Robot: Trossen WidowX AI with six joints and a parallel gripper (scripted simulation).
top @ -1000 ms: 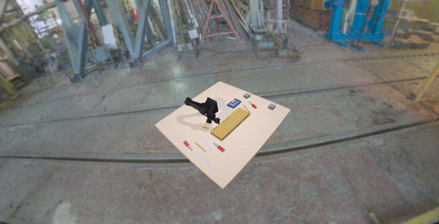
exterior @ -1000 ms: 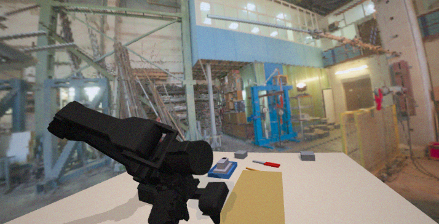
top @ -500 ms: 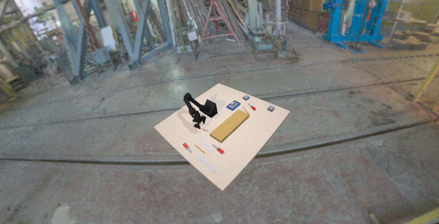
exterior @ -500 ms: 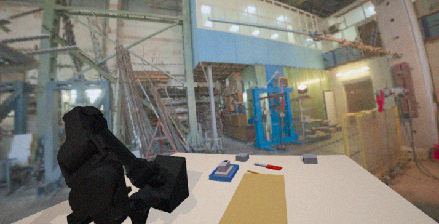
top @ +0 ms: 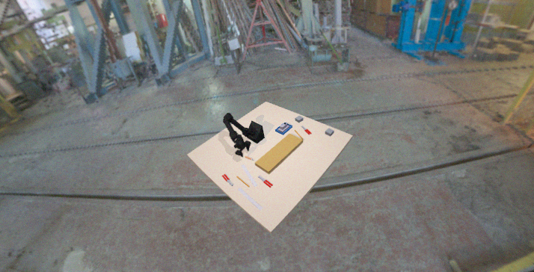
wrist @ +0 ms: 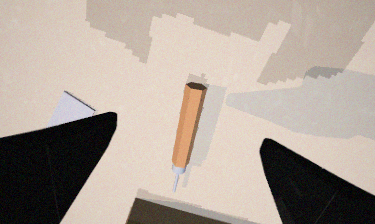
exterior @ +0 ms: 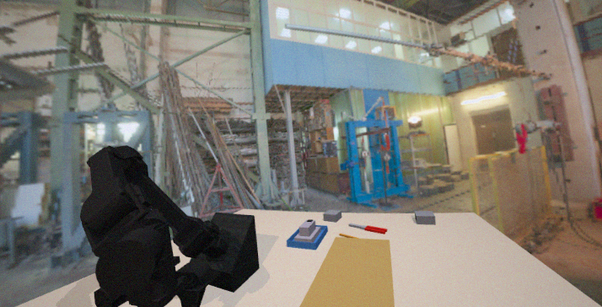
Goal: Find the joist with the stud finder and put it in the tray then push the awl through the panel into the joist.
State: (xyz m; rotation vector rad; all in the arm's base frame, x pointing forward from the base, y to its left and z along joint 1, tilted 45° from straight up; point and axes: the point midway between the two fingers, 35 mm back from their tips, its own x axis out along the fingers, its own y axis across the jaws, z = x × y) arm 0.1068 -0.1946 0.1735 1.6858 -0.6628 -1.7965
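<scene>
Right under the wrist camera, the awl (wrist: 189, 125) is lying flat on the table (wrist: 48, 50), and the gripper (wrist: 188, 165) is hanging over it with its fingers spread wide and nothing between them. The awl's long axis is running roughly up-down in that view, tilted a touch, wooden handle at the far end and the thin metal tip pointing back toward the near edge, where a dark slab (wrist: 188, 212) is showing. The jaws are sitting left and right of the handle, so they're already straddling it crosswise; I'd say a straight drop and squeeze is all the coming grab is needing.

The stud finder (exterior: 308, 228) is sitting in the blue tray (exterior: 295, 242), just beside the far end of the floor panel (exterior: 354, 271). No hole is showing in the panel yet, as far as I can tell.
</scene>
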